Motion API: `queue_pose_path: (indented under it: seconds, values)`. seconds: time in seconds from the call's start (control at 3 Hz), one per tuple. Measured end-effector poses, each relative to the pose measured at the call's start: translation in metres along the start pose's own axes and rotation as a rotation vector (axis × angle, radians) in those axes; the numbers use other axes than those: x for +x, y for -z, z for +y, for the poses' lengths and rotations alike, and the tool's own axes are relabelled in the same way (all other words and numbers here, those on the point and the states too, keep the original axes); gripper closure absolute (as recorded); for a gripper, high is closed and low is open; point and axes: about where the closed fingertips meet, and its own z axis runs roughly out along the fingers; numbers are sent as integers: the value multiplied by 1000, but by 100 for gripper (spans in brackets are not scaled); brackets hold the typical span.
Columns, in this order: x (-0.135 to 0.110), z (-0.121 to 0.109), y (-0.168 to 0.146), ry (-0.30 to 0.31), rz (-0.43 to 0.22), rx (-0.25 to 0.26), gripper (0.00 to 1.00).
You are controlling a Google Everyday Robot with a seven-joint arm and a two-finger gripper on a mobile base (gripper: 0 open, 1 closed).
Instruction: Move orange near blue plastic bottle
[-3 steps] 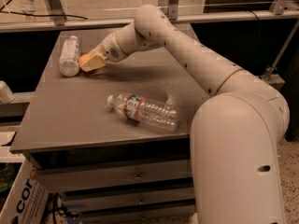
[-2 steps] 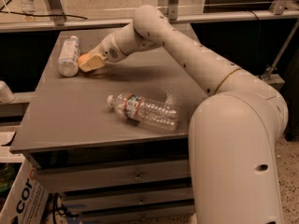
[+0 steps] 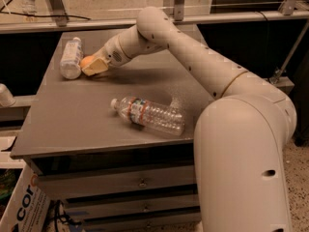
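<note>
A grey table (image 3: pixel 72 122) (drawers (image 3: pixel 140 182) beneath, speckled floor (image 3: pixel 301 163)) carries the blue plastic bottle (image 3: pixel 71 58) at far left, lying flat, long axis near-to-far; just right, the gripper (image 3: pixel 91 67) releases the orange (image 3: pixel 87 60).

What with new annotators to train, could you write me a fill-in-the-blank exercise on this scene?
1. The gripper, beside the blue plastic bottle at the far left of the table, is at a round fruit: the ___.
2. The clear ribbed bottle lies on its ___ mid-table.
3. The bottles on the table number ___.
Missing words: orange; side; two.
</note>
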Motion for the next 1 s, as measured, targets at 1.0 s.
queue_pose_path:
  seconds: [1.0]
  values:
    - [-5,-2,9,-6,-39,5,0]
